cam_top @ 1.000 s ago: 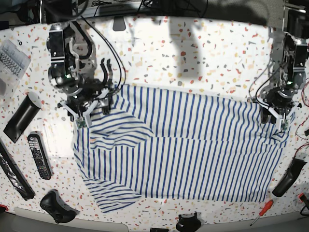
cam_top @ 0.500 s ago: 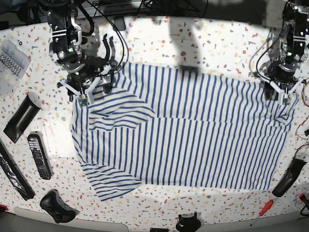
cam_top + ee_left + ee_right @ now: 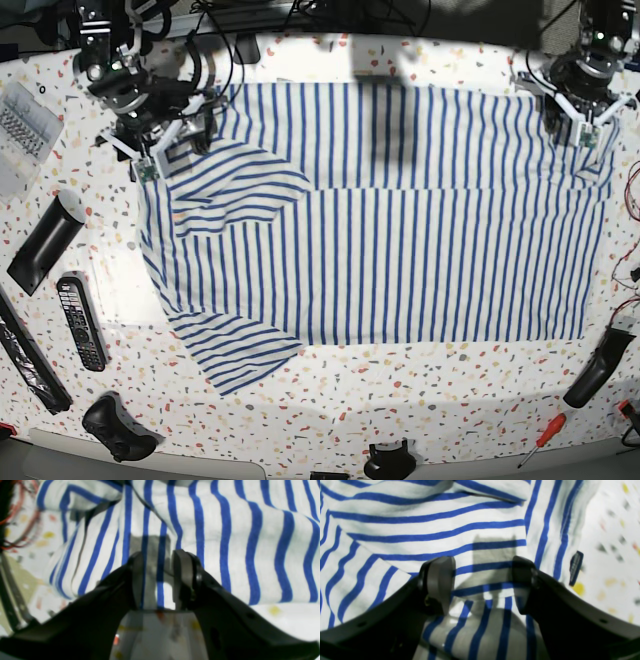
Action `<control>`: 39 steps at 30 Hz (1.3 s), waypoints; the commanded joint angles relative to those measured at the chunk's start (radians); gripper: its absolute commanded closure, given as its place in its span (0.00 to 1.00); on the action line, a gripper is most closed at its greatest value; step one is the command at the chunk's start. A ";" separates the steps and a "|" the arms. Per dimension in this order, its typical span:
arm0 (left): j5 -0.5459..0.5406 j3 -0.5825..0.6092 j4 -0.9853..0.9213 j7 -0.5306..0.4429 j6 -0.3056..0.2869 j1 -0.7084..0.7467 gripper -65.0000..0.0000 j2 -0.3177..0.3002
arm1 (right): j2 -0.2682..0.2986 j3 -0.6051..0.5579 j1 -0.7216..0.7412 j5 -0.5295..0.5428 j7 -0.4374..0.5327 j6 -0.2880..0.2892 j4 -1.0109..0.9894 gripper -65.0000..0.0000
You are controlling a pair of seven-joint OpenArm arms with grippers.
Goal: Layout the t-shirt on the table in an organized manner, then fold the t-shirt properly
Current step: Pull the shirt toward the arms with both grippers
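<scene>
The white t-shirt with blue stripes (image 3: pixel 400 230) lies spread on the speckled table (image 3: pixel 440 390). One sleeve is folded over its body at the left (image 3: pixel 240 190); another flap sticks out at the lower left (image 3: pixel 235 355). My right gripper (image 3: pixel 158 160) is at the shirt's far left corner, and in the right wrist view (image 3: pixel 482 585) cloth lies bunched between its jaws. A small dark tag (image 3: pixel 576 567) shows beside it. My left gripper (image 3: pixel 585 135) is at the far right corner, and in the left wrist view (image 3: pixel 160 580) it is part open at the shirt's edge.
Left of the shirt lie a black bar (image 3: pixel 45 245), a remote (image 3: pixel 82 322) and a game controller (image 3: pixel 118 425). A grey tray (image 3: pixel 22 120) sits far left. A red screwdriver (image 3: pixel 545 435) and a black handle (image 3: pixel 598 368) lie at the front right.
Both grippers have moved toward the table's far edge, dragging the shirt's upper edge with them. The shirt now lies further back and flatter.
</scene>
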 commanded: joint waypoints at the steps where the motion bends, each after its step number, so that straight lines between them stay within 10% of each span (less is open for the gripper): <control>1: 0.002 -0.003 0.031 0.003 -0.003 0.021 0.71 -0.009 | 0.014 0.014 -0.016 -0.023 -0.024 -0.004 0.017 0.44; 39: 0.066 -0.003 0.187 -0.043 -0.003 0.065 0.71 0.029 | 0.075 0.090 -0.171 -0.022 -0.028 -0.006 0.188 0.44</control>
